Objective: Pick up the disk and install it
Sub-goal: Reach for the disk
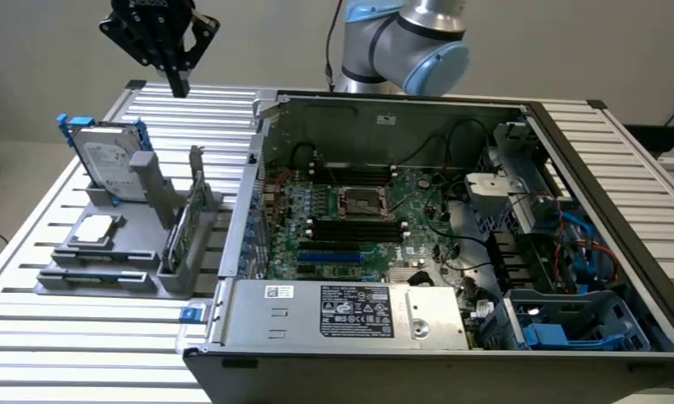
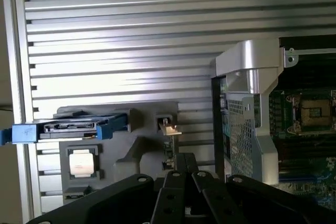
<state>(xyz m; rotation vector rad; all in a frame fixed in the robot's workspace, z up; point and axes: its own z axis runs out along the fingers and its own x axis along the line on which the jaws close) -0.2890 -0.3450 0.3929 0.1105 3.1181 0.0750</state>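
Observation:
The disk [image 1: 110,165] stands upright on its edge in a grey holder [image 1: 101,273] at the exterior view's left, its white label facing the camera and blue rails along its sides. From above, the wrist view shows the disk [image 2: 68,128] as a thin edge between blue rail ends. My gripper [image 1: 179,87] hangs high above the table, behind the holder and a little toward the open computer case, well apart from the disk. Its black fingers [image 2: 184,162] are pressed together, shut with nothing between them.
A small silver chip [image 1: 95,229] lies flat in the holder, and a thin green card [image 1: 185,220] stands upright beside it. The open computer case [image 1: 246,210] fills the exterior view's right, with a motherboard [image 1: 353,215], a power supply [image 1: 348,310] and a blue drive bay [image 1: 561,326]. The slatted metal table [image 1: 78,353] lies underneath.

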